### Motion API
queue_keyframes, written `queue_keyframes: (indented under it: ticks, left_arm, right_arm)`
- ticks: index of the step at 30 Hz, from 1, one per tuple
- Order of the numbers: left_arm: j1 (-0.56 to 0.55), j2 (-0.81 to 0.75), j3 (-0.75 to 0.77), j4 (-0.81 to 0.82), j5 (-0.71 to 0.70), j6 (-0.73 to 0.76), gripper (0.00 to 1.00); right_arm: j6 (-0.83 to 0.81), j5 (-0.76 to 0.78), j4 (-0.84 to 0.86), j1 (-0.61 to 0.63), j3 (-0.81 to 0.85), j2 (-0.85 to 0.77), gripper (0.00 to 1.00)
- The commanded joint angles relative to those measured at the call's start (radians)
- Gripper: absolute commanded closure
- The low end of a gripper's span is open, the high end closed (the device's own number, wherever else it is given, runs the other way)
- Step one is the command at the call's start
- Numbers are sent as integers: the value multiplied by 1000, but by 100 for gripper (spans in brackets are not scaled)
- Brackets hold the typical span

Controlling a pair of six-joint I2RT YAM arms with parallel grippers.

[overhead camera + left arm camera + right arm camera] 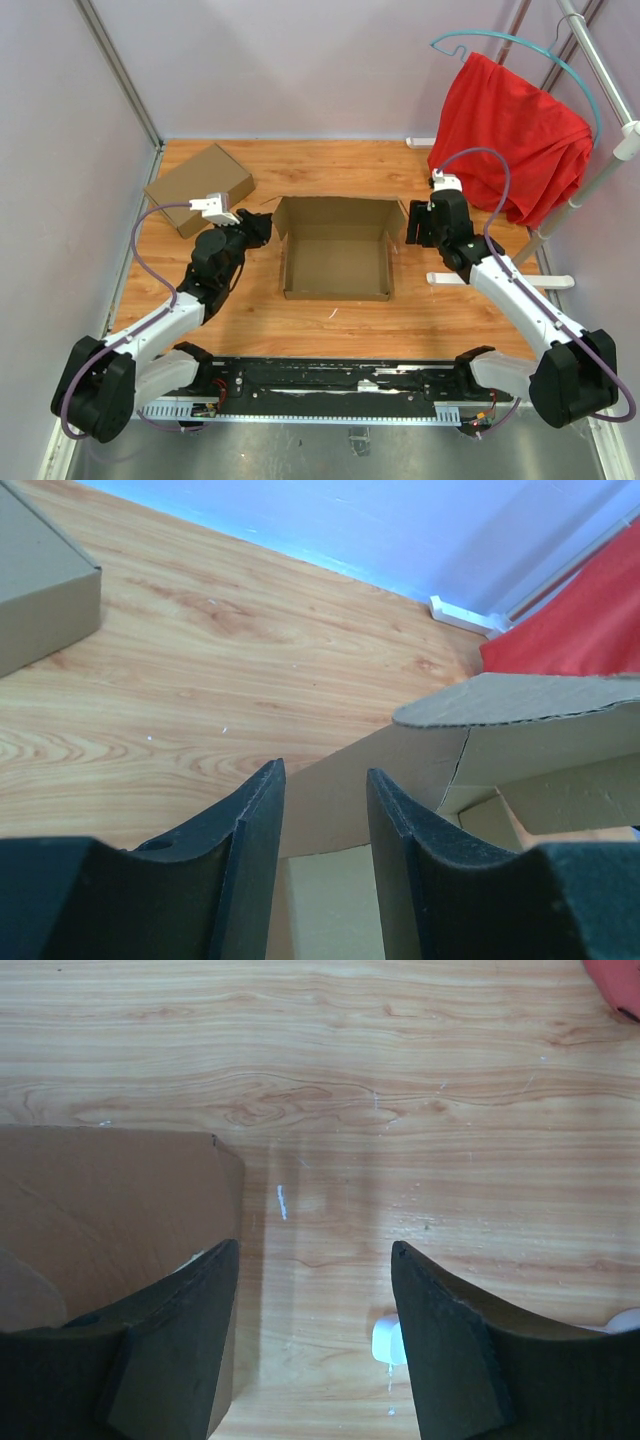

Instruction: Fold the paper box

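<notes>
Jaws: left gripper parted, right gripper parted, both empty | paper box mid-table, top open | left gripper at its 10 o'clock corner, right at 2 o'clock flap

In the left wrist view we lose the plain brown cardboard mailer box past the right and bottom edges and behind the left gripper.

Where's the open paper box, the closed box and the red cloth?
paper box (335, 268): top view, its inside floor.
closed box (200, 187): top view, middle of its lid.
red cloth (510, 130): top view, middle of the cloth.
</notes>
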Motion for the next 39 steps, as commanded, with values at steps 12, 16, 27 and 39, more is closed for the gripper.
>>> queue_keyframes:
  ticks: [12, 16, 27, 39]
  left_arm:
    - [-7, 32, 49, 76, 65, 14, 58]
    - [-8, 35, 48, 82, 72, 14, 58]
    - [-7, 54, 53, 100, 92, 13, 59]
    - [-7, 42, 37, 98, 93, 13, 61]
  right_arm:
    - [-33, -196, 156, -9, 6, -13, 37]
    - [-33, -220, 158, -9, 16, 0, 37]
    - [-21, -242, 194, -9, 21, 29, 37]
    - [-14, -287, 197, -9, 5, 19, 37]
